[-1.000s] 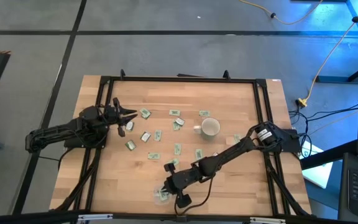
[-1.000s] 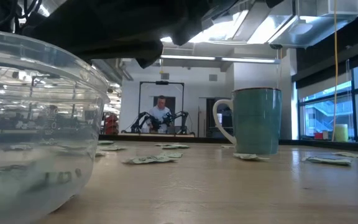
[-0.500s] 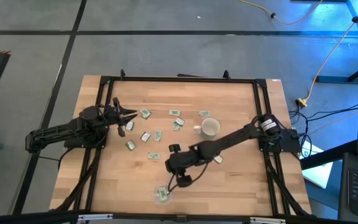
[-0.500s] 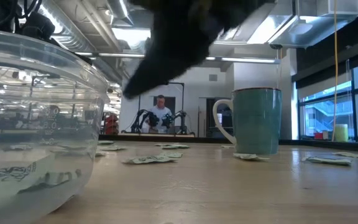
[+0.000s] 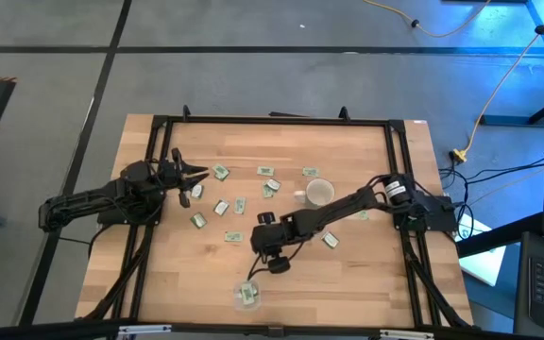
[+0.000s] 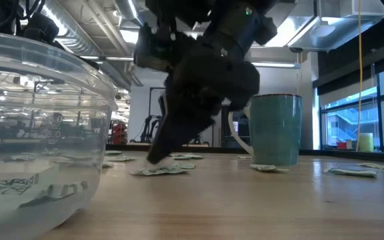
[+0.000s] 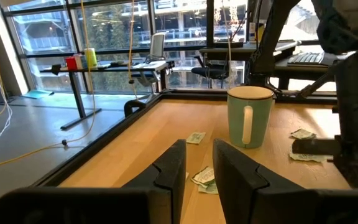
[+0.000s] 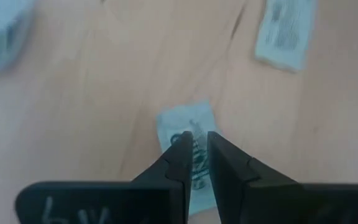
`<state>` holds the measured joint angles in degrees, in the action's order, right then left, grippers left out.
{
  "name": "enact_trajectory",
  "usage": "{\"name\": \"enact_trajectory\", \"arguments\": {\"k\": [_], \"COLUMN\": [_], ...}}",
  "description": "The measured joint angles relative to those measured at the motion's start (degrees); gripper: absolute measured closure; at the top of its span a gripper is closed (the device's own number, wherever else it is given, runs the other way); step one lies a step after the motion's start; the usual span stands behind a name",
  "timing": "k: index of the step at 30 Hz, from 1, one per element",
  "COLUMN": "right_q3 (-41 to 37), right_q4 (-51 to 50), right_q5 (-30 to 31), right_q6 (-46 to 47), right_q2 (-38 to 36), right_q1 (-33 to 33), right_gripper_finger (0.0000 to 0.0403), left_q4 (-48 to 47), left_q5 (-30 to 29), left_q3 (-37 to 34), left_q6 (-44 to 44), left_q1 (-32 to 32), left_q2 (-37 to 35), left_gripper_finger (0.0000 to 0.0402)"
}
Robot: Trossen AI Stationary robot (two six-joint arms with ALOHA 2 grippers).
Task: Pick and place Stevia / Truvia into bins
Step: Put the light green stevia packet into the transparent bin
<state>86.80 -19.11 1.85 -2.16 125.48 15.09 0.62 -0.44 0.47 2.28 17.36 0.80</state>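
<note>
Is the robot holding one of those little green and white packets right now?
No. The right gripper hangs over a small green-and-white paper sachet lying on the wooden table, its fingers slightly apart. The left gripper holds nothing either.

The table (image 5: 366,274) shows pale wood, planks with fine grain and a smooth, soft satin sheen. Paper sachets (image 8: 191,146) lie flat and matt on it, green print on white, a little crinkled. The dish (image 6: 39,133) is clear glossy plastic, catching ceiling lights on its wall. The mug (image 7: 249,116) looks glazed ceramic, smooth with a gentle shine. The right gripper (image 8: 196,144) has dark, matt fingers (image 8: 227,167), plastic-looking, with smooth faces.
</note>
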Motion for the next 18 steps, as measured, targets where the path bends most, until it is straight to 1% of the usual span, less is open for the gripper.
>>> {"name": "enact_trajectory", "arguments": {"k": [18], "right_q3": [0.04], "right_q4": [0.24], "right_q5": [0.02], "right_q6": [-0.02], "right_q2": [0.75], "right_q1": [0.02], "right_gripper_finger": [0.0349], "left_q4": [0.00], "left_q5": [0.01], "left_q3": [0.00], "left_q6": [0.00], "left_q1": [-0.01], "left_q2": [0.00], "left_gripper_finger": [0.0327]}}
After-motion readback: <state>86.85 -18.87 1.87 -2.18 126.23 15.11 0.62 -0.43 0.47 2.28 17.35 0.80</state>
